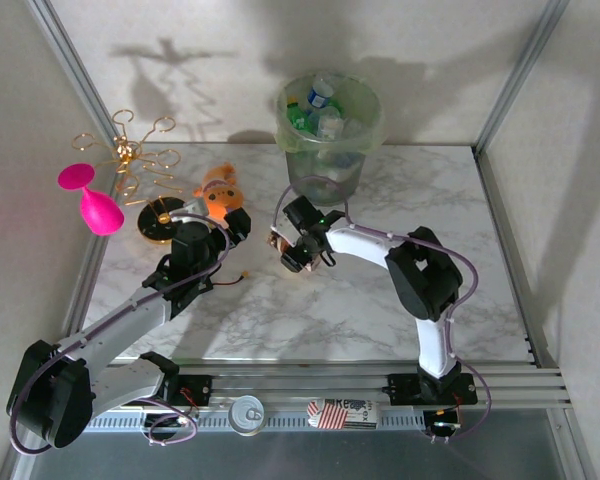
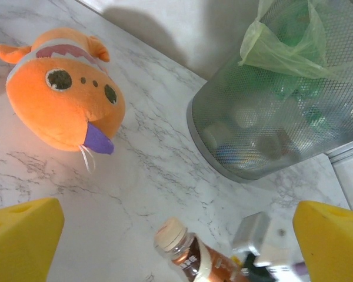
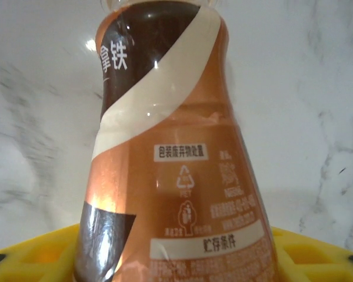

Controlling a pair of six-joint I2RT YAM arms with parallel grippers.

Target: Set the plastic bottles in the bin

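Note:
An amber-brown plastic bottle (image 3: 170, 164) with a cream stripe and cream cap lies on the marble table. My right gripper (image 3: 176, 261) is shut on its body, yellow fingers on either side of it. From above, that gripper (image 1: 298, 252) sits just in front of the bin (image 1: 365, 135), a pale-green lined wastebasket holding several bottles (image 1: 325, 105). My left gripper (image 1: 225, 222) hovers open to the left with nothing between its fingers. In the left wrist view the bottle (image 2: 191, 258) lies in front of the open left gripper (image 2: 176, 247), and the bin (image 2: 270, 117) stands beyond.
An orange plush toy (image 1: 220, 195) lies left of the bin, close to my left gripper. A pink wine glass (image 1: 95, 205), a gold wire rack (image 1: 130, 155) and a round dark base (image 1: 160, 220) stand at the far left. A can (image 1: 247, 412) and a carton (image 1: 340, 412) rest on the near rail.

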